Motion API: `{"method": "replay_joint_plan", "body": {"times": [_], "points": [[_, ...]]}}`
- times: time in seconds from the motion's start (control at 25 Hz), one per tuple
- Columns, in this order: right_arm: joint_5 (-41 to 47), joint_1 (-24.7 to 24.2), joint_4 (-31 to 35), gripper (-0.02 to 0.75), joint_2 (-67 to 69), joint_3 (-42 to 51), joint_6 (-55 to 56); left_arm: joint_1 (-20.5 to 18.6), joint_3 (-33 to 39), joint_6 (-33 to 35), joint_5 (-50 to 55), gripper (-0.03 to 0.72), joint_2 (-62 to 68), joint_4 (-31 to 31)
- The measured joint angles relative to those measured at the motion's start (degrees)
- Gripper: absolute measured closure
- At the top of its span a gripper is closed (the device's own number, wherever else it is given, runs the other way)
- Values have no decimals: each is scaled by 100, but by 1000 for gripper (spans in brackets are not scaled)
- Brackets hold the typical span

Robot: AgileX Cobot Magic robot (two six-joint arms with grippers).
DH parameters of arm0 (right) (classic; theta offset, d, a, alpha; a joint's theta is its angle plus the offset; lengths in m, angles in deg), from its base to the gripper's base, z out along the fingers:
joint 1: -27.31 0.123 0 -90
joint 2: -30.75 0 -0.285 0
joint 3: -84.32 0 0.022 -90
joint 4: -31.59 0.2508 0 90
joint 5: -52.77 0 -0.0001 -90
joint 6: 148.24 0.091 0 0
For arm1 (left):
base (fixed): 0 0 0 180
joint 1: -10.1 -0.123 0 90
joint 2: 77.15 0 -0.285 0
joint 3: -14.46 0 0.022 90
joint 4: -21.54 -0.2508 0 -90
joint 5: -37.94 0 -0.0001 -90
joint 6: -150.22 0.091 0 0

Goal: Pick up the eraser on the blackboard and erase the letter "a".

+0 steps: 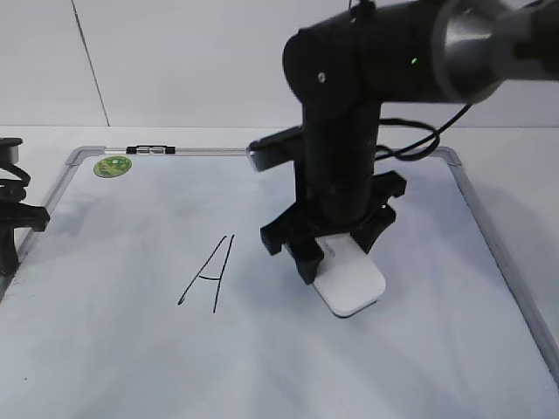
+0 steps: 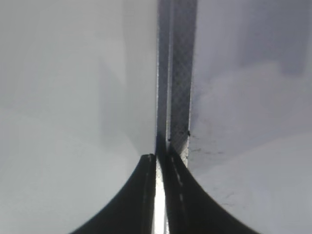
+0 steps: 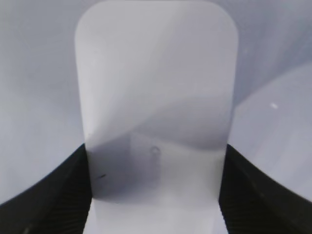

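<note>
Your right gripper [image 1: 336, 249] clamps the eraser [image 1: 352, 281] at centre frame, flat on the blackboard [image 1: 489, 223] — no lowercase "a" visible, only capital A [image 1: 208, 275]. Left gripper [image 2: 158, 195] idles clenched.

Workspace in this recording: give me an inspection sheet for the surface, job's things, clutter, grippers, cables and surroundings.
Surface: blackboard, white, grey-framed, faint smudges.
Job's things: eraser flat on the board, right of the capital A; no lowercase "a" visible.
Clutter: green sticker at the top left corner.
Grippers: right gripper fingers flank the eraser sides; left gripper shut, empty, over the frame edge.
Cables: black cable behind the right arm.
Surroundings: plain white wall.
</note>
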Motion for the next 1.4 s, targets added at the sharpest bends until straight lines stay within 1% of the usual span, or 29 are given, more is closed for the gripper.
{"method": "replay_joint_plan", "body": {"times": [0.2,0.48,0.64,0.76,1.04,1.2,1.4], "points": [[11,-14,-383,177,-687,0,256,0,0,0,0,658,0,-11],[47,-14,-837,177,-1305,0,654,0,0,0,0,658,0,-11],[78,-110,-962,177,-1645,0,832,0,0,0,0,658,0,-11],[121,-347,-1034,177,-1858,0,919,0,0,0,0,658,0,-11],[133,-1134,-1091,177,-2200,42,1031,0,0,0,0,658,0,-11],[146,-1498,-1091,177,-2264,274,1055,0,0,0,0,658,0,-11],[146,-1836,-1094,177,-2267,626,1124,0,0,0,0,658,0,-11]]}}
